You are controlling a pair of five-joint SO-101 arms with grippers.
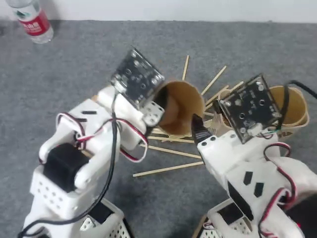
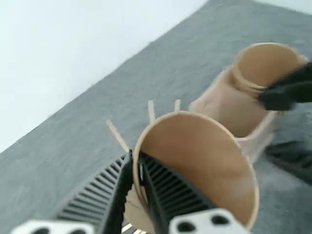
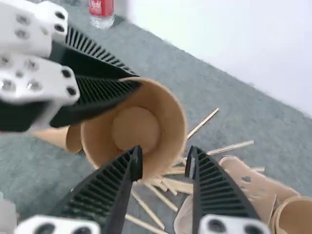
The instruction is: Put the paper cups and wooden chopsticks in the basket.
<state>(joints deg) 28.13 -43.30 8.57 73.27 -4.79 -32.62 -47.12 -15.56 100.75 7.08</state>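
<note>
My left gripper (image 2: 135, 160) is shut on the rim of a brown paper cup (image 2: 204, 165), held tilted above the grey table, with its mouth facing the right arm. From above, that cup (image 1: 182, 108) hangs over a scatter of wooden chopsticks (image 1: 168, 151). My right gripper (image 3: 163, 160) is open, its fingertips level with the cup's (image 3: 139, 127) near rim. The left gripper (image 3: 127, 84) grips the far rim. More paper cups (image 1: 292, 106) stand in the basket at the right, beside the right arm.
A plastic water bottle (image 1: 33, 22) stands at the far left corner. Another brown cup (image 3: 61, 137) lies behind the held one. White slotted plastic (image 1: 106, 225) shows at the near edge on the arm bases. Grey table lies open at the far side.
</note>
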